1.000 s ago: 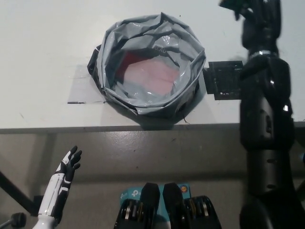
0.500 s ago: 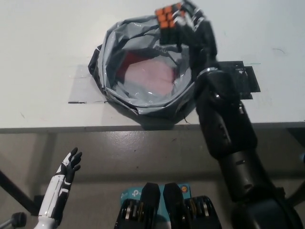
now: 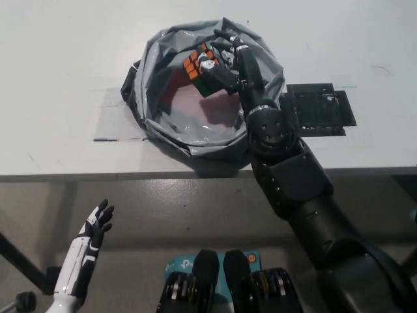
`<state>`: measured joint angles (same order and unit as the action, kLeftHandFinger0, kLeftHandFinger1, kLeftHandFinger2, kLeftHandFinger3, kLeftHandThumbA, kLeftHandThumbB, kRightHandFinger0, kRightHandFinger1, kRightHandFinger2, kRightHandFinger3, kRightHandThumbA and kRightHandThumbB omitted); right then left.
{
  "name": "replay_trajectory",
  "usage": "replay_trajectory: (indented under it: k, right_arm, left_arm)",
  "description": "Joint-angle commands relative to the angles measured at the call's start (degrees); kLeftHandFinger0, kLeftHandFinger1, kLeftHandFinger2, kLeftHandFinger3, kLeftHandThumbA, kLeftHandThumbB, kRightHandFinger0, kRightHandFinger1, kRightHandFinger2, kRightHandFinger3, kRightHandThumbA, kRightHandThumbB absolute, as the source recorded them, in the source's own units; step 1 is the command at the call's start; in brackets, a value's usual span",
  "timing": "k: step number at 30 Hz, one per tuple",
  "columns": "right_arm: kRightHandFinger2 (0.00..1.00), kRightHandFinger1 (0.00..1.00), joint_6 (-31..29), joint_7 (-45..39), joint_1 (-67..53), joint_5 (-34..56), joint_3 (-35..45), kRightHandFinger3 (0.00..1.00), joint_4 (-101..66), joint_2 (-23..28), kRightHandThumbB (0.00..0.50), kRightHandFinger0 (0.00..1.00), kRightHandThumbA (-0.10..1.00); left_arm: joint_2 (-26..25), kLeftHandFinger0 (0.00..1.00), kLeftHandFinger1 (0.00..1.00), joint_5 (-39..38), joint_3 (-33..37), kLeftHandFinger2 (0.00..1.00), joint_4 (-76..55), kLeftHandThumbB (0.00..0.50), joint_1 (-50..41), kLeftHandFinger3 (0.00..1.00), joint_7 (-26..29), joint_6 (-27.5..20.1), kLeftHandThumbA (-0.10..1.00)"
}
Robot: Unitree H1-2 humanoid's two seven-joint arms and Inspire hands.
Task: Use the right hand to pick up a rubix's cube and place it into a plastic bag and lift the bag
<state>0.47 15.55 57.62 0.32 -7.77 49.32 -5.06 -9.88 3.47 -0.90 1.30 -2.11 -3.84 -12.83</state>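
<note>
White table (image 3: 58, 78); black mat (image 3: 319, 109) (right side) on it.

Glossy black segmented right arm (image 3: 293, 182); white left robot hand (image 3: 91, 235), seemingly black-tipped.

— What colours are on the cube (image 3: 204, 67) you've got there?

— Orange squares on the face toward the left, set in a black grid. The face beside it reads dark green to me.

— And the bag (image 3: 156, 72)?

— Silvery grey plastic, glossy, with white glints along the folds. Through its bottom a reddish-pink patch shows.

— Your own hands?

— My right hand (image 3: 229, 59) is black, like the arm behind it. My left hand (image 3: 96, 228) is white with black fingers.

— The table (image 3: 58, 78)?

— Off-white, plain. There is a black gridded mat (image 3: 322, 109) to the bag's right, and the floor (image 3: 195, 208) below is a dull grey-green.
</note>
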Motion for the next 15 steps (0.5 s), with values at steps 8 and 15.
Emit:
replay_trajectory:
  k: [8, 15]
  right_arm:
    - [1.0, 1.0, -0.41, -6.58, 5.12, -7.12, -5.22, 1.0, -1.16, 2.03, 0.346, 1.0, 0.38]
    - [1.0, 1.0, 2.14, -12.93, 4.94, -10.15, -10.47, 1.0, -1.95, 4.66, 0.373, 1.0, 0.79]
  left_arm:
    - [0.1, 1.0, 1.0, -0.16, 0.67, 1.0, -2.01, 0.205, 0.3, 1.0, -0.41, -0.43, 1.0]
    - [0.06, 1.0, 1.0, -0.78, 0.47, 1.0, -1.92, 0.199, 0.47, 1.0, -0.48, -0.34, 1.0]
